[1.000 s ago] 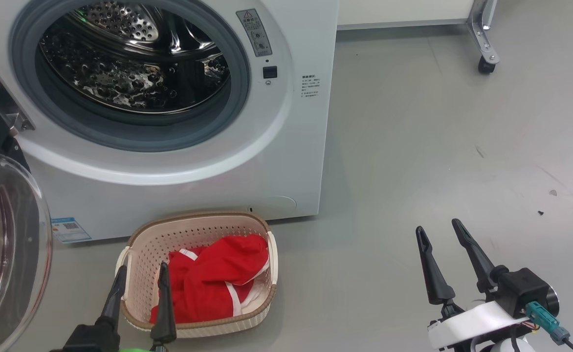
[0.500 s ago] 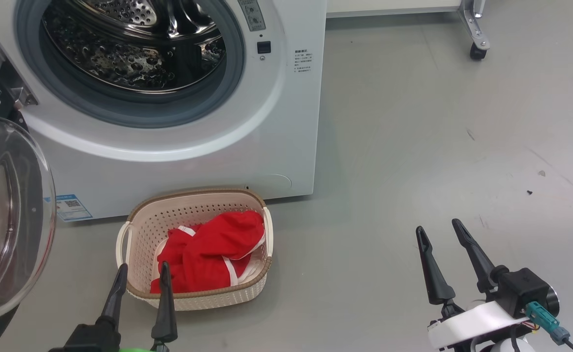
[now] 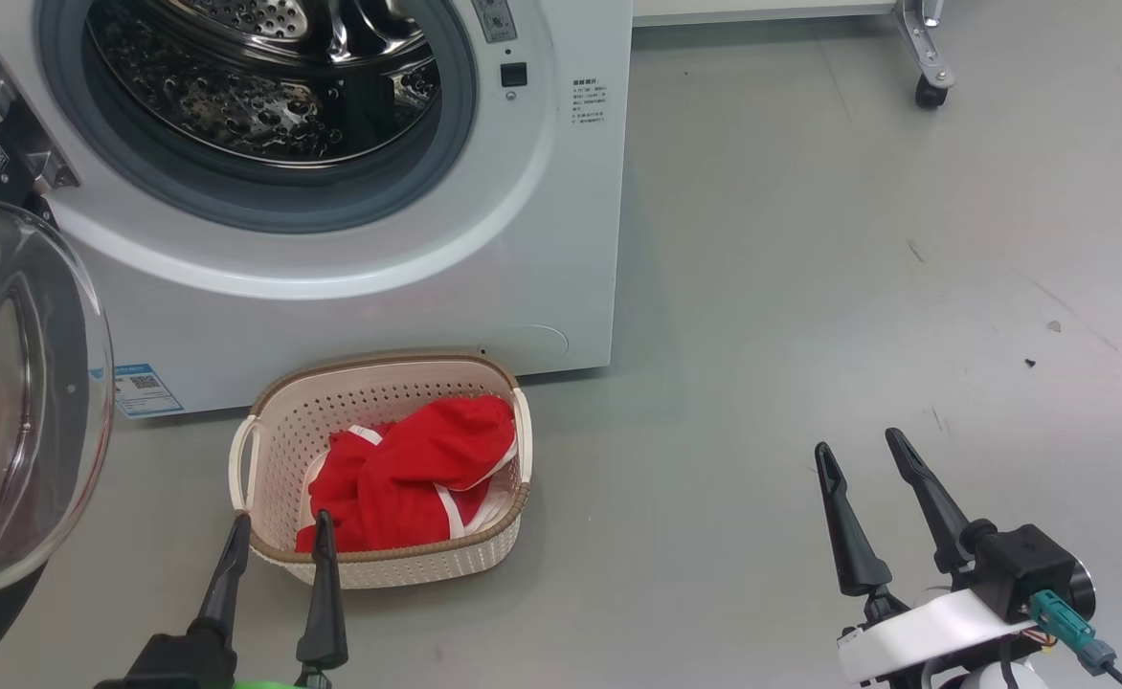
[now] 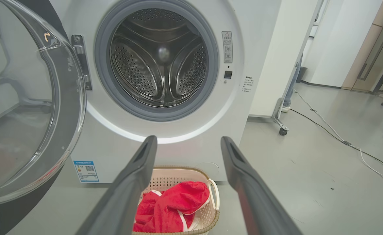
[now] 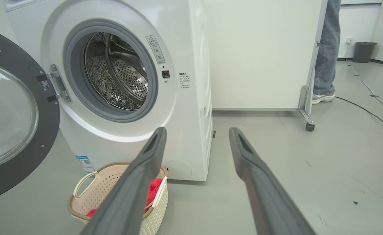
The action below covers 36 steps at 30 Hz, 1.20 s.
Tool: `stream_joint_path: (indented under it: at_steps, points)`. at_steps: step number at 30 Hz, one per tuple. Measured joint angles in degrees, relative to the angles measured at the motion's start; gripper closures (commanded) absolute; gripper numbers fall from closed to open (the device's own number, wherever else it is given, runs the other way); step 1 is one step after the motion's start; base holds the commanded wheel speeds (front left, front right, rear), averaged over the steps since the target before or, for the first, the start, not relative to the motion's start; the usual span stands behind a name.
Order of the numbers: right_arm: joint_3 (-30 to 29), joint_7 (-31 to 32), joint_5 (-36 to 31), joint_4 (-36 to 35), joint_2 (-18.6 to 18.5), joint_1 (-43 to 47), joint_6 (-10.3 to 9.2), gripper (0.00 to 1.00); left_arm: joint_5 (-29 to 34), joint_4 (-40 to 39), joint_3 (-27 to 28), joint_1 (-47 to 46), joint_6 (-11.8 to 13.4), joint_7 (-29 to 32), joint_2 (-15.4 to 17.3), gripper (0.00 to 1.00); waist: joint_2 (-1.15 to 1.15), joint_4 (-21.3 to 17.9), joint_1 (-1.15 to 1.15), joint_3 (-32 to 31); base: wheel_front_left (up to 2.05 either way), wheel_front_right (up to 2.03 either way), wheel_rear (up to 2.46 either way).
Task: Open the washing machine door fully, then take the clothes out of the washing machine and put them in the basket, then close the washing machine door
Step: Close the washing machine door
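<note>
A white front-loading washing machine stands with its steel drum looking empty. The washing machine door hangs wide open from hinges on the robot's left, with its glass bowl bulging outward. The red clothes lie heaped in the cream basket, which sits on the floor just in front of the machine.

The left gripper and the right gripper are both spread wide and hold nothing. The left one hovers beside the basket's near rim. Only closing the door appears to be left.

The left arm sits near the door's swing path and could be struck. A push on the curved glass might also slip.

Bare grey floor lies open to the right. A wheeled partition foot and a person's leg stand well back.
</note>
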Motion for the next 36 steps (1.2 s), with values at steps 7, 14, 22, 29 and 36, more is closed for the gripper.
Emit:
stream_joint_path:
  at_steps: [7, 14, 22, 29, 36]
  points:
    - [0.0, 0.0, 0.0, 0.0, 0.0, 0.0, 0.00, 0.00, 0.0, -0.1, 0.0, 0.0, 0.0, 0.0, 0.0, 0.00, 0.00, 0.0, 0.00, 0.0, -0.01, 0.01, 0.00]
    - [0.0, 0.0, 0.0, 0.1, 0.0, 0.0, 0.00, 0.00, 0.0, -0.1, -0.2, 0.0, 0.0, 0.0, 0.0, 0.00, 0.00, 0.2, 0.00, 0.0, 0.00, 0.00, 0.00]
    - [-0.2, 0.0, -0.1, 0.0, 0.0, 0.0, 0.00, 0.00, 0.0, 0.1, -0.6, 0.0, 0.0, 0.0, 0.0, 0.00, 0.00, 0.8, 0.00, -0.2, 0.00, 0.00, 0.00]
    - [-1.0, 0.0, -0.2, -0.4, 0.0, 0.1, -0.01, 0.00, 0.0, 0.2, -1.1, 0.0, 0.0, 0.0, 0.0, 0.00, 0.00, 2.7, 0.00, -0.3, 0.00, 0.00, 0.00]
    - [-1.5, 0.0, -0.6, -0.7, 0.0, 1.2, -0.01, 0.00, -0.3, 0.5, -0.1, 0.0, 0.0, 0.0, 0.0, 0.00, 0.00, 6.2, 0.00, -0.2, 0.00, 0.00, 0.00]
